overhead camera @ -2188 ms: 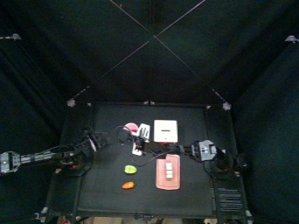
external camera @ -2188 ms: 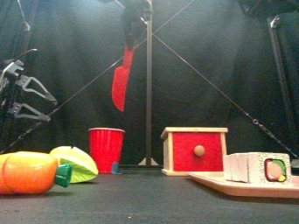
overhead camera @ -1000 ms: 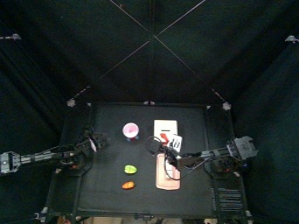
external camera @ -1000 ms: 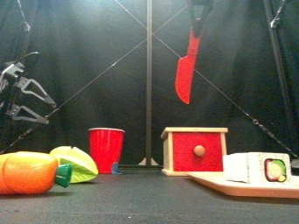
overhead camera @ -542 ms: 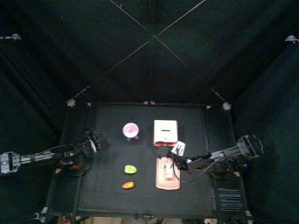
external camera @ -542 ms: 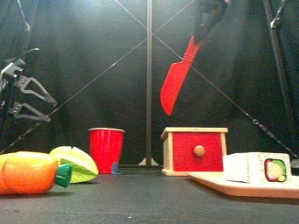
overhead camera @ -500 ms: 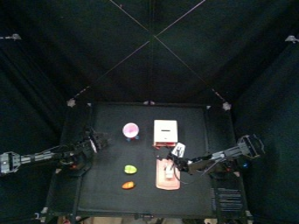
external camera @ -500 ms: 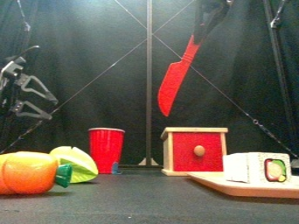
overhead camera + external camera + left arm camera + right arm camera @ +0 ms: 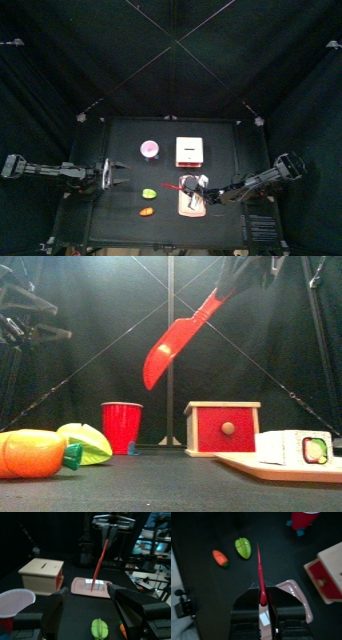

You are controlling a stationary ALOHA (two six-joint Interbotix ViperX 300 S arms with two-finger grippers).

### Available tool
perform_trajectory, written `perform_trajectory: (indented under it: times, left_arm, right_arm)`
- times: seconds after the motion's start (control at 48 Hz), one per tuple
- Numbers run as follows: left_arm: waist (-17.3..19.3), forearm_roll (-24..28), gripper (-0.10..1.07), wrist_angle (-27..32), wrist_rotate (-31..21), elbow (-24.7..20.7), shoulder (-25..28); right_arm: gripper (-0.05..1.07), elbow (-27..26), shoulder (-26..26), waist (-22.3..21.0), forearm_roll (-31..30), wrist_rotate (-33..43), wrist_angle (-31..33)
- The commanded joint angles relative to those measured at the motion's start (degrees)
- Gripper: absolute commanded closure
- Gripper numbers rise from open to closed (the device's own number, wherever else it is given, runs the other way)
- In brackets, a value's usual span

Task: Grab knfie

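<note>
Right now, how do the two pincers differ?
The right pincer is clamped on the red knife, holding it in the air above the table, blade slanting down. The left pincer stands wide open and holds nothing, off to the table's left side. Both are black two-jawed claws hanging above the table.

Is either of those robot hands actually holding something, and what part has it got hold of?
Yes. The right hand grips the red knife by its handle end, blade in the air above the table. The left hand is open and empty.
</note>
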Motion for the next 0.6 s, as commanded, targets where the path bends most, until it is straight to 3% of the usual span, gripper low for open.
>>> perform_trajectory:
  times: [0.0, 0.146, 0.417, 0.583]
  left_arm:
    - [-1.8, 2.4, 0.00, -2.4, 0.1, -2.0, 1.8]
    - [-3.9, 5.9, 0.00, -3.1, 0.2, -4.4, 6.7]
    - [-6.4, 12.4, 0.00, -3.3, 0.4, -10.9, 17.8]
    - [-6.7, 13.4, 0.00, -3.3, 0.6, -13.9, 21.4]
  right_arm:
    - [0.82, 1.8, -2.8, -0.4, -0.1, 4.2, -6.7]
    - [0.82, 6.7, -4.4, -1.8, 0.7, 10.7, -14.9]
    - [0.82, 14.7, -8.4, -8.2, 2.2, 20.1, -32.0]
    - [0.82, 18.0, -9.9, -12.3, 2.3, 24.1, -41.9]
